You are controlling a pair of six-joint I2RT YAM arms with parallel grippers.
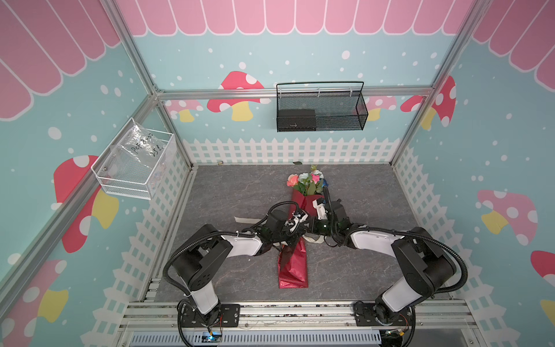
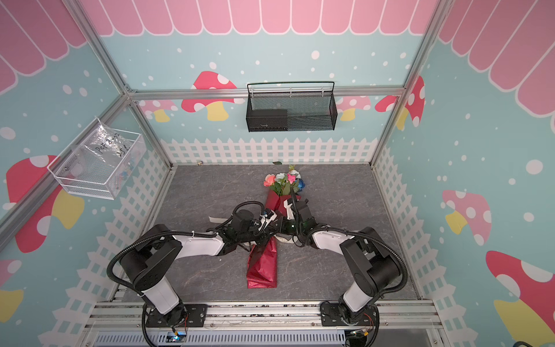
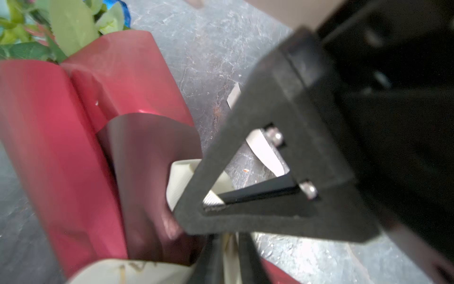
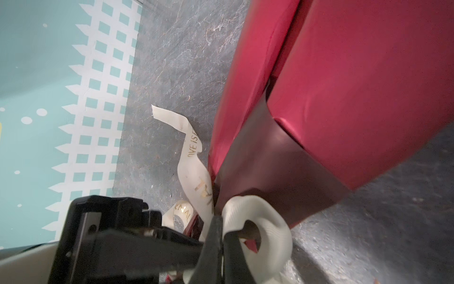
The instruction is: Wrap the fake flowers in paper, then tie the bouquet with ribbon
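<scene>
Red, shiny paper point(image 1: 292, 269) wraps the bouquet of fake flowers point(image 2: 283, 180). It lies flat near the middle of the grey table point(image 1: 225, 195), its long axis running from the front edge toward the back wall. The blooms are at the far end and the folded foot of the wrap is nearest the arm bases. Across that axis, at the pinched waist about halfway along, sits the cream ribbon point(image 4: 194, 169), with one lettered tail trailing onto the table and a loop standing just beside the paper. The right gripper point(image 4: 223, 248) is closed tight on that loop, hard against the waist. The left gripper point(image 3: 231, 261) is at the same spot from the opposite side. Its jaws stand slightly apart with a strand of ribbon in the gap, and I cannot tell whether they pinch it. Both arms are thus equally near, meeting nose to nose over the waist in both top views. By my judgement any tightening pull has to run sideways, square to the stems, each gripper drawing toward its own side. A pull along the stems would likely slide the ribbon down the slick wrap.
</scene>
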